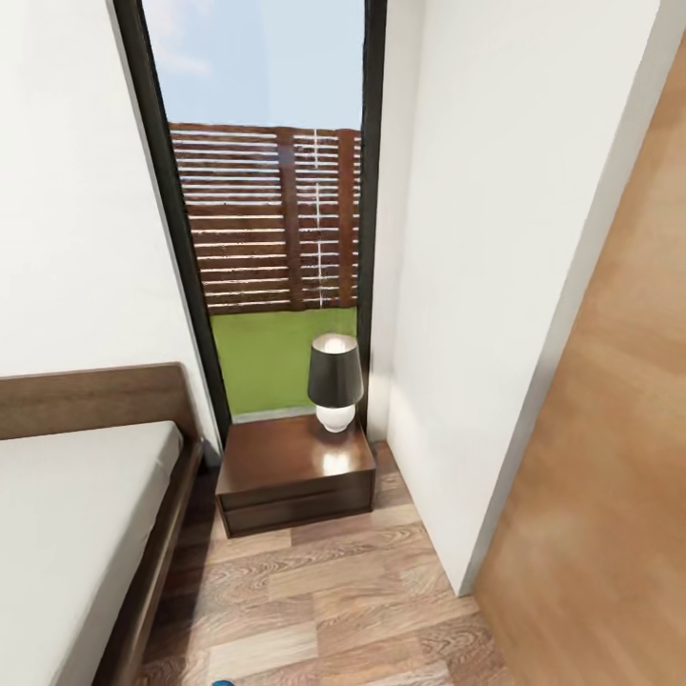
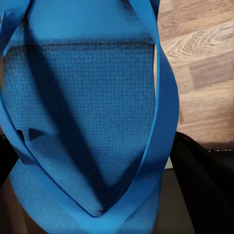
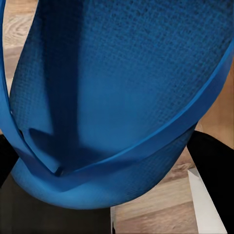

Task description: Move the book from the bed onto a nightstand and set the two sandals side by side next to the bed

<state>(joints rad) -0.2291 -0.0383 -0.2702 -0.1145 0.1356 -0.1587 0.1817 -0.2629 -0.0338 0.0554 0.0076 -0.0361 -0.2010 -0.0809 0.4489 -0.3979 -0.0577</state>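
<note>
Two bright blue textured sandals (image 2: pixel 87 122) (image 3: pixel 122 97)

You had the bed (image 1: pixel 76 534) cut off at the left and near edges of the head view, and a tiny blue speck (image 1: pixel 221 682) at the near edge was too small to identify. Each wrist camera sat so close to a blue sandal (image 2: pixel 87 126) (image 3: pixel 117 97) that its outline ran past the frame. The dark finger pads (image 2: pixel 204 190) (image 3: pixel 214 175) were partly hidden behind the sandals, so you could not judge either grip.
</note>
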